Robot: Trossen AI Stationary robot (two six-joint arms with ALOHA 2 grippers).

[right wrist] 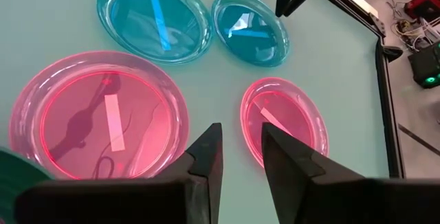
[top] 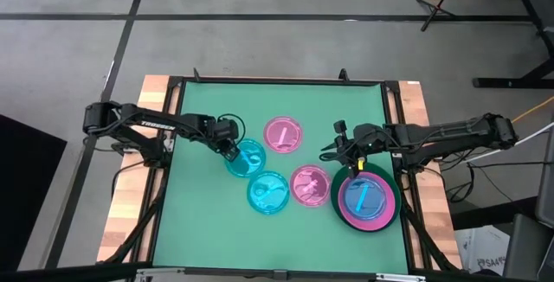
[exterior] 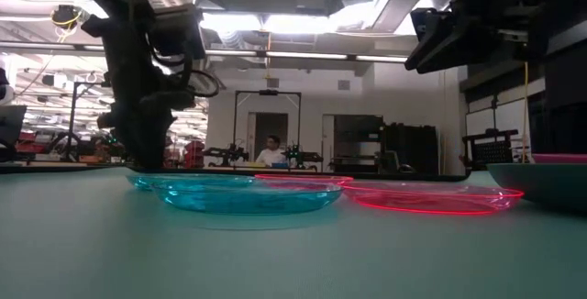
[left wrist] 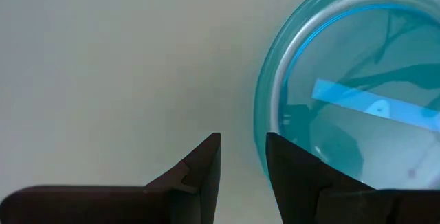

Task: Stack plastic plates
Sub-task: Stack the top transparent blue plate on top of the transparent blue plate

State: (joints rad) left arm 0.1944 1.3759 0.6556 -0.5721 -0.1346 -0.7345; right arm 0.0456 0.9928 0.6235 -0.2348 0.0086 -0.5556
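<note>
1. The work surface was a matte green table (top: 199, 230), flat and smooth, bounded by a dark frame with pale wooden strips along both sides.
2. Four small round plates of translucent plastic lay loose near the table centre, each with a raised rim and a shallow flat well.
3. The small cyan plate (top: 248, 157) lay on the left of the group; a second cyan plate (top: 268, 193) lay just beside it, nearer the table's front edge.
4. One pink plate (top: 283, 135) lay apart toward the far edge; the other pink plate (top: 310, 185) lay between the second cyan plate and the stack.
5. The stack stood at the right front: a large opaque dark green plate (top: 337, 197) at the bottom, a hot pink plate (top: 383, 219) above it, and a translucent cyan plate (top: 363, 197) on top.
6. The left gripper (top: 230, 151) was at the rim of the small cyan plate. Its dark, wedge-shaped fingers (left wrist: 199, 176) stood slightly apart, one over bare table and one at the rim, clamping nothing.
7. The right gripper (top: 349, 157) hovered above the table beside the stack. Its fingers (right wrist: 203, 165) stood narrowly parted and empty.
</note>
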